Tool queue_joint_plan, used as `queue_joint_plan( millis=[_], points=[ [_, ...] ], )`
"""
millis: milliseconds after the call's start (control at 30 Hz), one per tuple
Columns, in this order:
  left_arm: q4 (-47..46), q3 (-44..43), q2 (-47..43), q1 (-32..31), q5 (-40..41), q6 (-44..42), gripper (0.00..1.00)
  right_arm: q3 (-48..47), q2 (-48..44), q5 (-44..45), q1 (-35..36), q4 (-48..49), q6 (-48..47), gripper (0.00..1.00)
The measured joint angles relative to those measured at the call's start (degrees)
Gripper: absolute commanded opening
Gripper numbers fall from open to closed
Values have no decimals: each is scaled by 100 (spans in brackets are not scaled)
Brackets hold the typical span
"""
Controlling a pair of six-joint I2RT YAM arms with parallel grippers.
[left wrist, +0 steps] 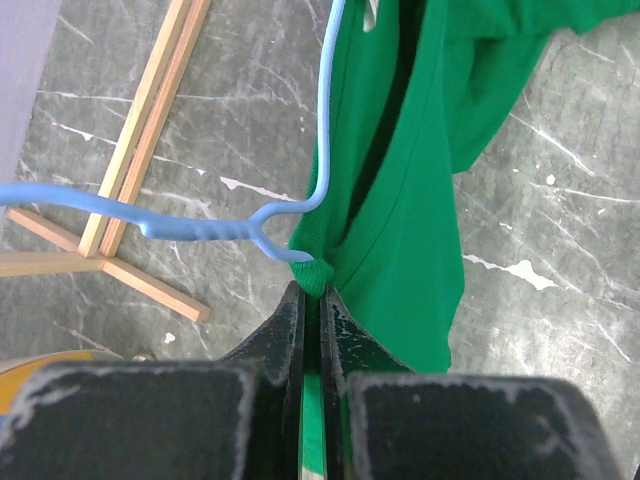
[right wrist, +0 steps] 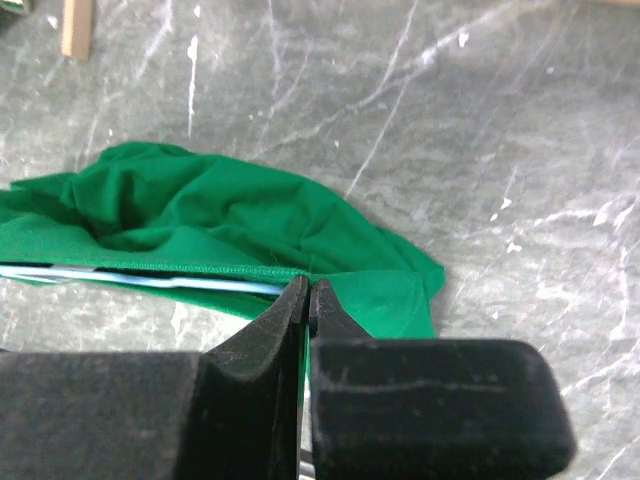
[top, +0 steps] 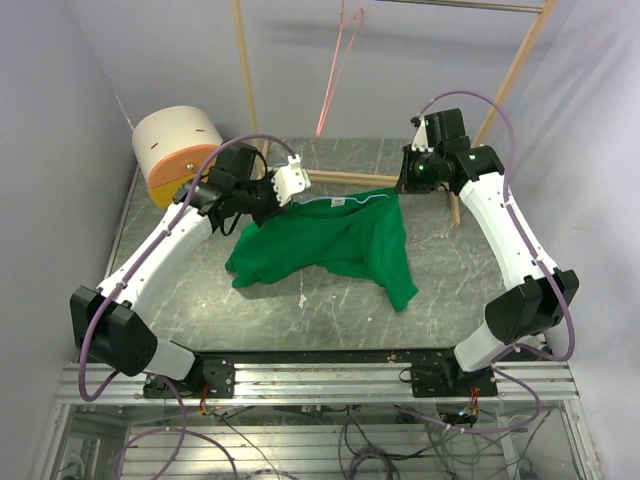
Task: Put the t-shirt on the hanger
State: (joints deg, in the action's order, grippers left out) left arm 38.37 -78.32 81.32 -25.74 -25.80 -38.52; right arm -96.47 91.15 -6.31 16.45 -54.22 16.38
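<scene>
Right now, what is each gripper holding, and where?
Left gripper: the t-shirt, a fold beside the hanger. Right gripper: the t-shirt's stitched edge.

green t-shirt (top: 335, 250) on tbl (top: 200, 312), hanger (top: 340, 201) @ top edge

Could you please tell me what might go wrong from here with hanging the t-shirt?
1. The left gripper pinches only a thin edge of the t-shirt beside the hanger; the cloth may slip free.
2. The right gripper is shut on the hem where the hanger's wire runs, so a pull could drag the hanger askew.
</scene>
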Motion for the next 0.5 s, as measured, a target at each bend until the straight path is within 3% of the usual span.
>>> queue_joint_plan(
  millis=[233, 500],
  points=[
    [101, -90, 26, -37, 15, -94, 7, -951, 282, 133, 39, -249, -138, 0],
    [264, -984, 514, -313, 37, -179, 7, -1532, 680, 437, 601, -529, -249, 0]
  ],
)
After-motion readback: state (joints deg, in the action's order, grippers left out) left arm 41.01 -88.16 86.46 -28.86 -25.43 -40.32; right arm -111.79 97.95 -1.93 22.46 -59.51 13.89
